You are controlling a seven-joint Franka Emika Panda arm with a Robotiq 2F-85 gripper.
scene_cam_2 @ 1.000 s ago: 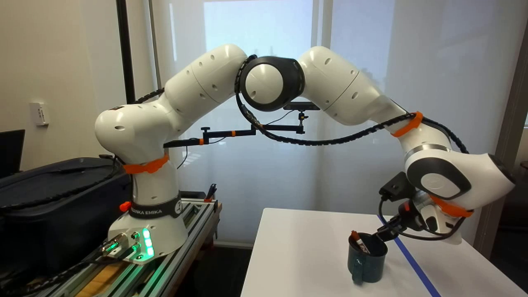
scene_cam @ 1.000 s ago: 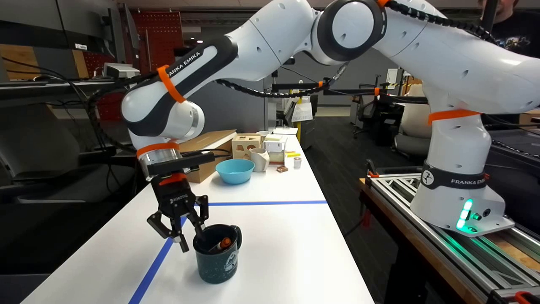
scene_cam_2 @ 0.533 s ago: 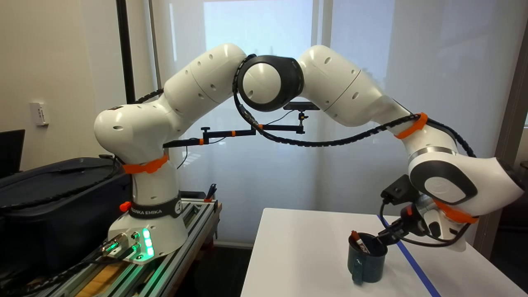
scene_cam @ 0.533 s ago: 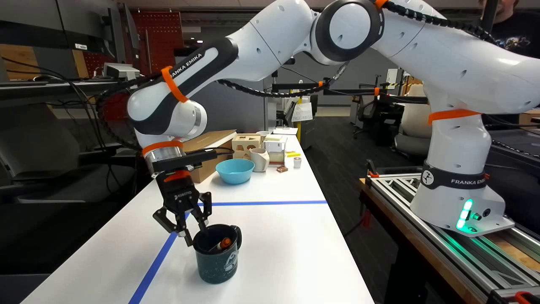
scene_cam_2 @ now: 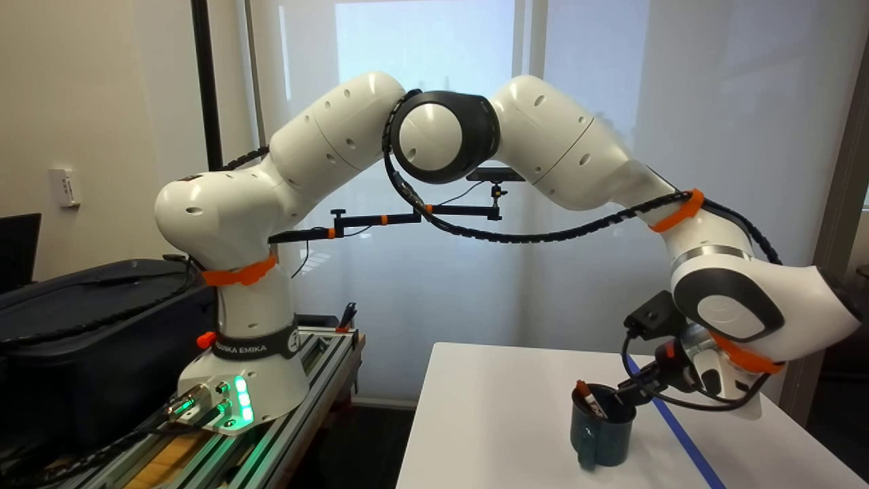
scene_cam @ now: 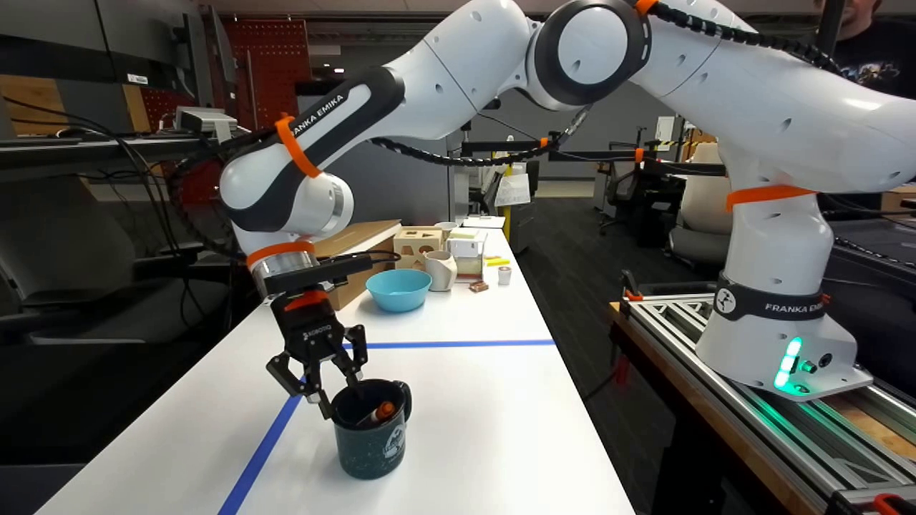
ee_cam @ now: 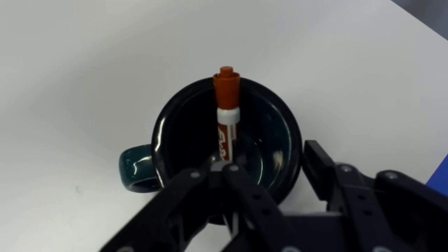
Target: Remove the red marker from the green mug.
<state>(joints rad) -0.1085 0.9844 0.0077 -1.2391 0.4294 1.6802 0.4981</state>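
The dark teal-green mug (scene_cam: 371, 452) stands upright on the white table; it also shows in an exterior view (scene_cam_2: 604, 440) and in the wrist view (ee_cam: 278, 126). The red marker (ee_cam: 226, 91), with a red cap and a white band, leans inside it, cap up at the rim. The marker shows in both exterior views (scene_cam: 383, 410) (scene_cam_2: 589, 398). My gripper (scene_cam: 342, 400) is open and tilted at the mug's mouth. In the wrist view (ee_cam: 267, 157), one finger is over the opening and hides the marker's lower end. The other finger is outside, against or very near the rim.
A light blue bowl (scene_cam: 398, 290), a cream pitcher (scene_cam: 440, 270), a wooden shape box (scene_cam: 417, 247) and a cardboard box (scene_cam: 358, 250) stand farther back. Blue tape (scene_cam: 451, 345) runs across the table. The mug's handle (ee_cam: 136, 169) points away from the gripper.
My gripper has moved right over the mug's mouth in an exterior view, fingers still open. The mug has shifted very slightly. The marker still leans inside it.
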